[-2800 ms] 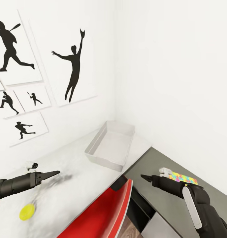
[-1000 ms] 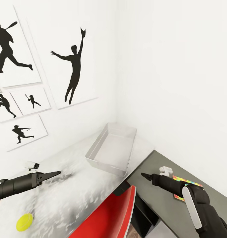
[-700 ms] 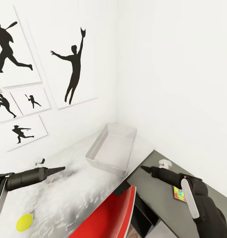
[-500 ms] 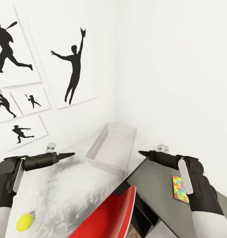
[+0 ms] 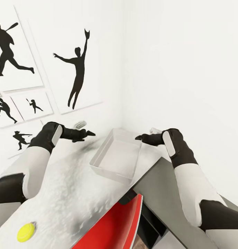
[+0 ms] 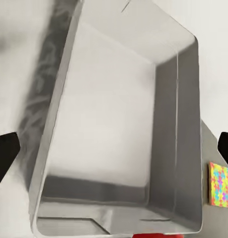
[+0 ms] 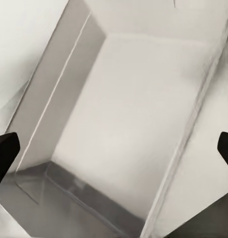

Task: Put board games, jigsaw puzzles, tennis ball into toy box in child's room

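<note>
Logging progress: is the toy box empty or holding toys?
Empty: the toy box shows only bare grey floor; the tennis ball lies on the table.

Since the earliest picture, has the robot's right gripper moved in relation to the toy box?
Yes. The right gripper has moved up and away from the dark desk part toward the back wall, and now hangs over the far right rim of the toy box.

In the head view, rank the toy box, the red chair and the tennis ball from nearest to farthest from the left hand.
1. The toy box, just right of the left hand, at the table's corner.
2. The red chair, below the box at the table's front edge.
3. The tennis ball, on the light grey table near the bottom left.
</note>
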Tool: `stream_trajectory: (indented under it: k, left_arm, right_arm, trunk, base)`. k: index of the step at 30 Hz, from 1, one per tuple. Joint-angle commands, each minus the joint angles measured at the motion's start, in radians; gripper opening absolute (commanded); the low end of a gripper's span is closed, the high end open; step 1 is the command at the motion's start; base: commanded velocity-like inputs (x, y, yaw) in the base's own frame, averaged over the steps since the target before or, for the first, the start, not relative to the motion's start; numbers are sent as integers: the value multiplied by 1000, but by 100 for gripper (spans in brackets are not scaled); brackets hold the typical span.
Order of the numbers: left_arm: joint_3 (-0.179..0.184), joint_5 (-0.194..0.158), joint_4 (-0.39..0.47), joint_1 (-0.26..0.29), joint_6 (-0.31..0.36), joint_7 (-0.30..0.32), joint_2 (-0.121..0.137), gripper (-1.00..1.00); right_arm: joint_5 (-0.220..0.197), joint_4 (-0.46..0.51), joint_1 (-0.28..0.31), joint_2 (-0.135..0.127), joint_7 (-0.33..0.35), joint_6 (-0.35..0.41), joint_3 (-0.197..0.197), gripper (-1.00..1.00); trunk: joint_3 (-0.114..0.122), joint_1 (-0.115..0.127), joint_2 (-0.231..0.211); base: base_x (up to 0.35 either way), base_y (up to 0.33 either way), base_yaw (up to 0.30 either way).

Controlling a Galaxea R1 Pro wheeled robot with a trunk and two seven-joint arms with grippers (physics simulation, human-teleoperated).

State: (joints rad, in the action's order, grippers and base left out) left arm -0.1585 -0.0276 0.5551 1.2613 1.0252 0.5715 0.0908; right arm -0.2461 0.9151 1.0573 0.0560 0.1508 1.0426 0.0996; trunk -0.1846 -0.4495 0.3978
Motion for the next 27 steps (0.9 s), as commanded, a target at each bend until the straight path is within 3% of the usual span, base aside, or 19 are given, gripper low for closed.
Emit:
stream_trajectory:
  k: [1, 2, 5, 11, 13, 20, 27]
  left_arm:
    - [-3, 1, -13, 15, 4, -41, -13, 100]
    - [-3, 0, -22, 25, 1, -77, -27, 100]
    - [-2, 2, -48, 54, -30, -250, -98, 100]
    - [-2, -1, -88, 66, -100, -467, -163, 100]
    - [-3, -3, -115, 67, -121, -519, -174, 100]
    - [-5, -3, -175, 68, -202, -573, -186, 100]
    - [-4, -2, -198, 69, -225, -581, -191, 100]
  right_arm:
    - [7, -22, 15, 9, -17, 5, 2, 100]
    - [7, -44, 27, 16, -39, 5, 1, 100]
    - [5, -152, 84, 52, -149, 5, -3, 100]
    - [-1, -236, 124, 89, -277, 5, -4, 100]
    - [-3, -247, 129, 94, -306, 5, -4, 100]
    - [-4, -254, 126, 98, -332, 5, -8, 100]
    - [3, -254, 121, 99, -337, 5, -11, 100]
  trunk:
    - [-2, -1, 2]
    - [-2, -1, 2]
    - [-2, -1, 2]
    - [-2, -1, 2]
    - [-2, -1, 2]
    - [-2, -1, 2]
    - [-4, -1, 2]
  base:
    - [0, 0, 0]
    - [0, 0, 0]
    - [0, 0, 0]
    - [0, 0, 0]
    - [0, 0, 0]
    - [0, 0, 0]
    - [0, 0, 0]
